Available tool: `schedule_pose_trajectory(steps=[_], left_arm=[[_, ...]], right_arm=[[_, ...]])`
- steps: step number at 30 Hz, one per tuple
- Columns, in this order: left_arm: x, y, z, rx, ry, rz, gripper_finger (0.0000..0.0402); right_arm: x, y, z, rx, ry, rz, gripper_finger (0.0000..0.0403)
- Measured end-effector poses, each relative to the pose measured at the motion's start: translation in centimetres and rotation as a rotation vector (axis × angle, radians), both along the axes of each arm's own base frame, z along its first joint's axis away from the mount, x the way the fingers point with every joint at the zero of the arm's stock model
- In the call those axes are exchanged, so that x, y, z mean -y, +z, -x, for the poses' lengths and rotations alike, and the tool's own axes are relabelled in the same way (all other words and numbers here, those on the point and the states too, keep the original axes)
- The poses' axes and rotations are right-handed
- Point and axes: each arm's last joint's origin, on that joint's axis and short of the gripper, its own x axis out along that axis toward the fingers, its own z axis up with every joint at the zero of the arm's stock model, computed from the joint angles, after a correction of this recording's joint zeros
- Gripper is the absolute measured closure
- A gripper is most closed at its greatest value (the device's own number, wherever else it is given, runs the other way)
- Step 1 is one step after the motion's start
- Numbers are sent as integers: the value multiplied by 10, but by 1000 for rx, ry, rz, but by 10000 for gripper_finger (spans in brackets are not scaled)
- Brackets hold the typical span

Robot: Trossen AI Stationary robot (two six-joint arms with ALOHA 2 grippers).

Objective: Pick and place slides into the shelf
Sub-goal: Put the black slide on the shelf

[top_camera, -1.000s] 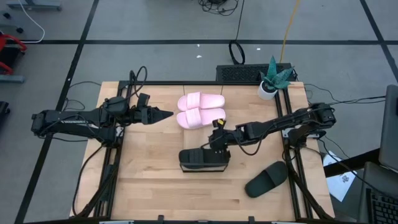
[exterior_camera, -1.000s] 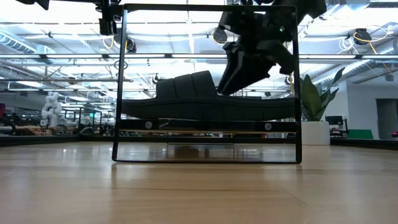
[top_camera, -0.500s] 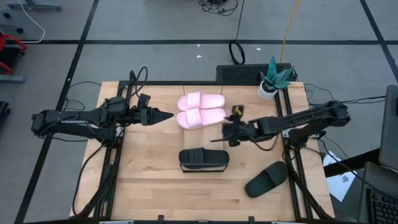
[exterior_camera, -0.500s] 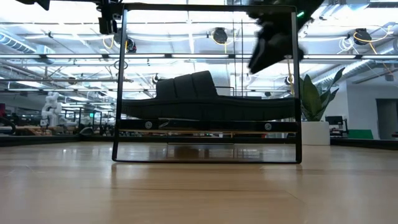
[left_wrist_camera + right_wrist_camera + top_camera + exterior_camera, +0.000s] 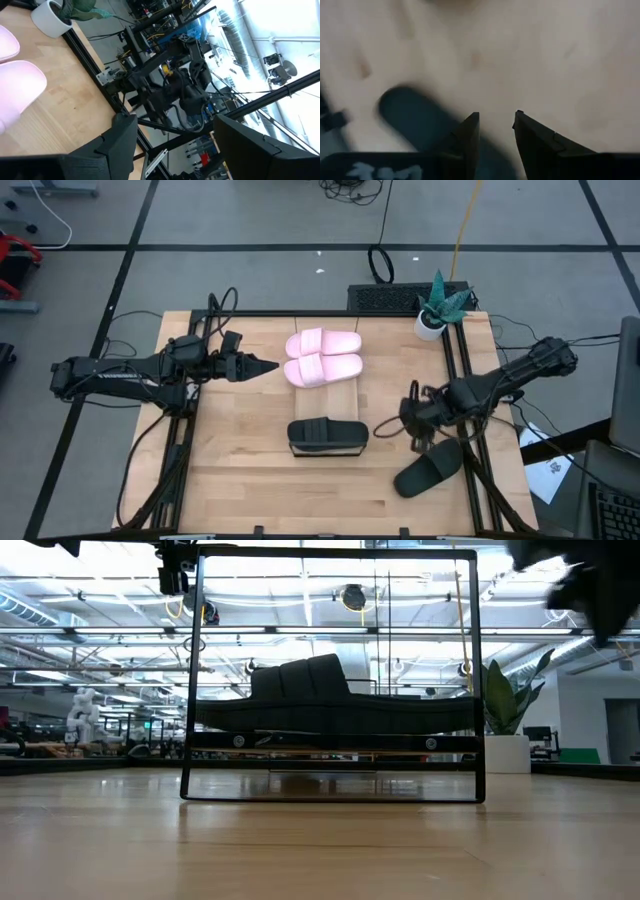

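Note:
The shelf [image 5: 326, 402] is a light wood rack with black wire ends [image 5: 330, 675], lying mid-table. The pink pair [image 5: 323, 357] rests sole-down on its far part. One black slide [image 5: 327, 436] [image 5: 320, 700] rests on its near end. The second black slide [image 5: 428, 468] lies on the tabletop near the right edge and shows as a dark blur in the right wrist view [image 5: 415, 120]. My right gripper [image 5: 412, 420] [image 5: 496, 130] hovers open just left of and above that slide, touching nothing. My left gripper [image 5: 272, 365] [image 5: 174, 119] waits open, left of the pink pair.
A potted plant in a white pot [image 5: 432, 315] stands at the table's far right corner. Black frame rails [image 5: 465, 395] run along the table's right side. Bare tabletop [image 5: 240, 470] lies left of the shelf and in front of it.
My right gripper has drawn away from the black slide on the shelf, rising and swinging toward the table's right and near edge until it is beside the second black slide. The slide on the shelf has stayed where it was.

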Motion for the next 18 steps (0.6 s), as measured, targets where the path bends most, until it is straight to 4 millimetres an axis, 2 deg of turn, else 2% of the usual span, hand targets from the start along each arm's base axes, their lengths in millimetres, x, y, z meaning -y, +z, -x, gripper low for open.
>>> schedule_pose_trajectory(steps=[5, 10, 14, 18], left_arm=[[0, 0, 0, 0, 0, -9, 144], [0, 0, 0, 0, -1, -13, 144], [1, 0, 0, 0, -24, -29, 144], [1, 0, 0, 0, -35, -41, 144]], right_arm=[[-14, 0, 14, -130, -62, -101, 291], [-24, 2, 24, -188, -127, -179, 291], [-28, 8, 33, -175, -151, -197, 291], [-25, 16, 43, -65, -214, -152, 291]])
